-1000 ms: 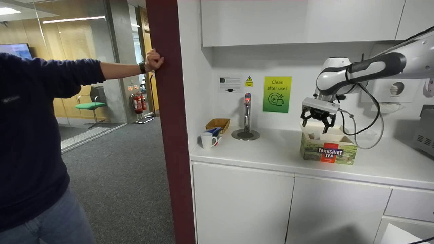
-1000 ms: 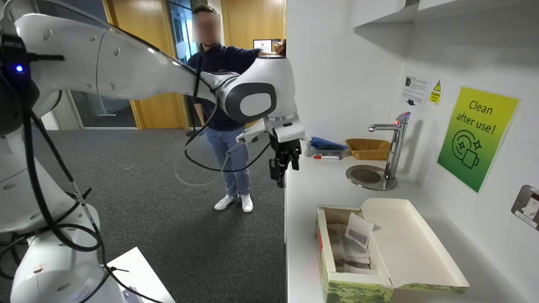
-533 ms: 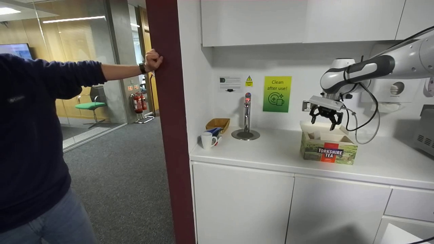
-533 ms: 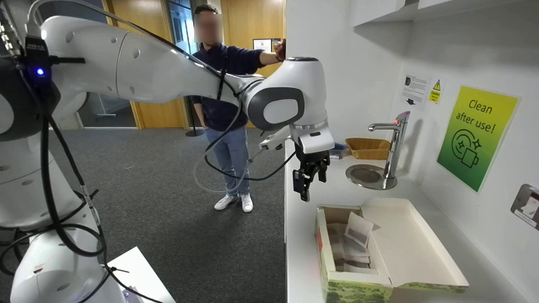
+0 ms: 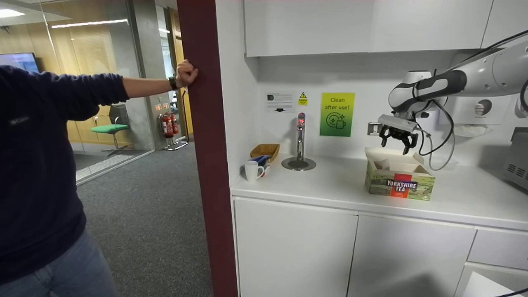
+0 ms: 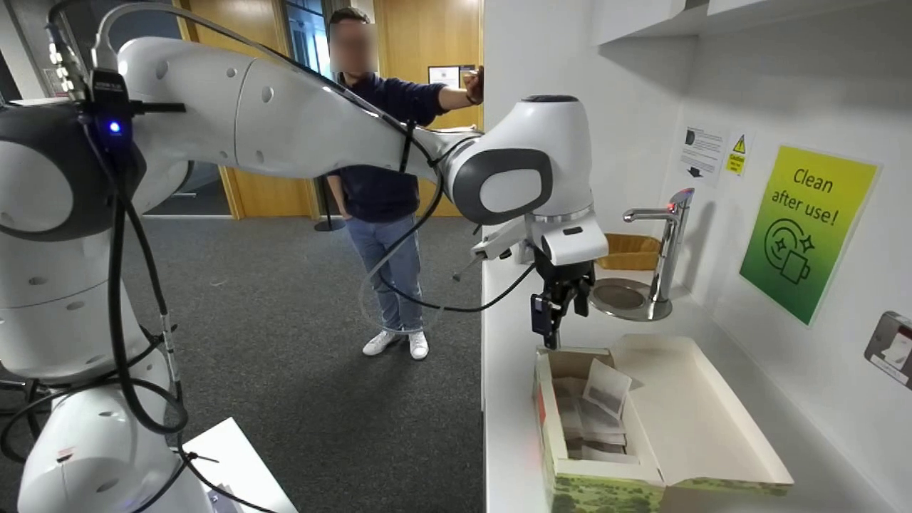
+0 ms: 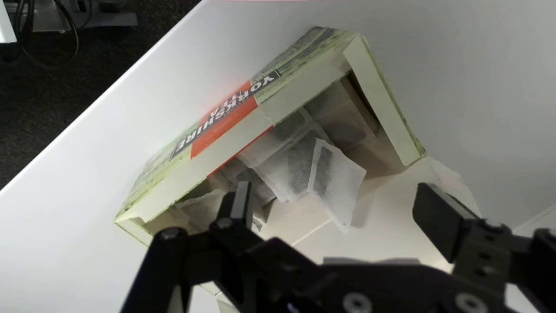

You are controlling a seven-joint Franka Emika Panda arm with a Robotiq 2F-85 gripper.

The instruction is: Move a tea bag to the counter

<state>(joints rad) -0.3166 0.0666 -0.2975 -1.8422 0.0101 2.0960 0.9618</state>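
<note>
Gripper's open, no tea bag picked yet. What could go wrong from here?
1. The gripper might pinch two: in the wrist view, the tilted tea bag overlaps other bags.
2. It could bump the Yorkshire Tea box, whose opening looks narrow for such spread jaws.
3. The tilted tea bag leans toward the lid; a nudge might tip it out.

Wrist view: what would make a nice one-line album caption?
Looking past an open gripper into a Yorkshire Tea box on a white counter, one tea bag tilted up.
</note>
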